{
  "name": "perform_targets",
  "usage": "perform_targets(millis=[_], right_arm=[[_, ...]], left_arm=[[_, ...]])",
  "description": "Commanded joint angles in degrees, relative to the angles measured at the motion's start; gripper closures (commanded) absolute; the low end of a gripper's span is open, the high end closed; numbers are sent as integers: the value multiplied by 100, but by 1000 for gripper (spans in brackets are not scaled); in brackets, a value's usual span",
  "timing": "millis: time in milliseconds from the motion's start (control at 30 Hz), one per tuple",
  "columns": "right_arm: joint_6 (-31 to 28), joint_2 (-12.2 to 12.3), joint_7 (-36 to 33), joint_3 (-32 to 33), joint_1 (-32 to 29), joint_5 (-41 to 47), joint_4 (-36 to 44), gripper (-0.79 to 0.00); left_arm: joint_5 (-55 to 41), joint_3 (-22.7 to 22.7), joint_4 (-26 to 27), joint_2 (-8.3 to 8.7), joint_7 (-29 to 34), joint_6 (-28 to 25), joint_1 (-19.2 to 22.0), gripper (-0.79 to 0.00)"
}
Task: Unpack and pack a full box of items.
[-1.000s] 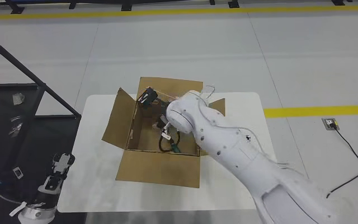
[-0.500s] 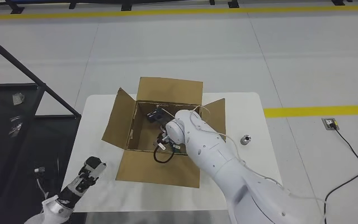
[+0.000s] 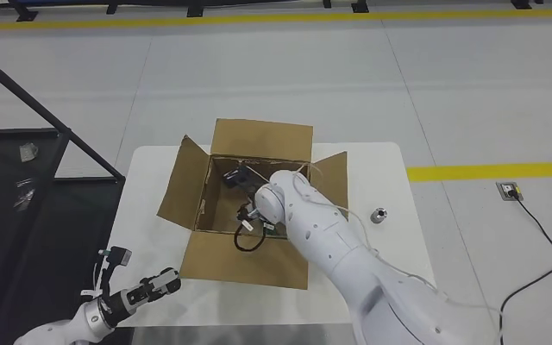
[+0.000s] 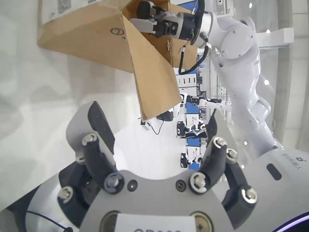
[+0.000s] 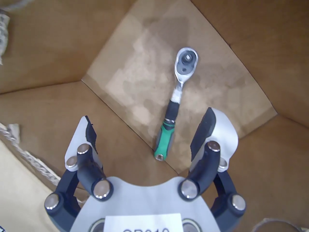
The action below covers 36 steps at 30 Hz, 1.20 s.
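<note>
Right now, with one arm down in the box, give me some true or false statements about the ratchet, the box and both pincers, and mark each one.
1. The right pincer is open inside the box, facing the ratchet. True.
2. The ratchet is clamped between that pincer's fingers. False: it lies free on the box floor.
3. The left pincer is open and empty. True.
4. A small metal cylinder stands on the table outside the box. True.
5. The box flaps are folded shut. False: they stand open.
</note>
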<state>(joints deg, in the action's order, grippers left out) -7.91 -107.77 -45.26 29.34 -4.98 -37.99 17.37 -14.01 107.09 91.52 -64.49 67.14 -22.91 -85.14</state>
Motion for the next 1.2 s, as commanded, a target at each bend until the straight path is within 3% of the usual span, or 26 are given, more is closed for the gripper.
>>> perform_targets(millis=[0,300,367,400,500,533,567,967,1167], right_arm=[[68,28,64,44,-40,2,44,-785],[287,174,435,332,-247,131,212,-785],[324,211,514,395,-302,151,233,-785],[322,229,528,418,-323,145,248,-785],[299,284,546,488,-380,130,295,-785],[295,301,533,505,-396,115,315,-785],[317,316,514,524,-412,104,327,-785],[788,349,-366,393,-445,-528,703,-785],[748,330,-439,433,-491,-571,759,-785]], left_arm=[[-2,0,0,0,1,2,1,-785],[141,-230,5,-6,-522,152,23,-773],[22,-320,-75,-11,-666,221,78,-391],[15,-367,-100,-9,-677,245,114,-311],[96,-503,-182,6,-661,258,204,-169],[121,-529,-196,12,-658,251,222,-43],[129,-562,-195,18,-627,239,231,0],[-80,-611,-208,125,22,-30,85,0],[-453,-634,-220,171,339,-114,10,0]])
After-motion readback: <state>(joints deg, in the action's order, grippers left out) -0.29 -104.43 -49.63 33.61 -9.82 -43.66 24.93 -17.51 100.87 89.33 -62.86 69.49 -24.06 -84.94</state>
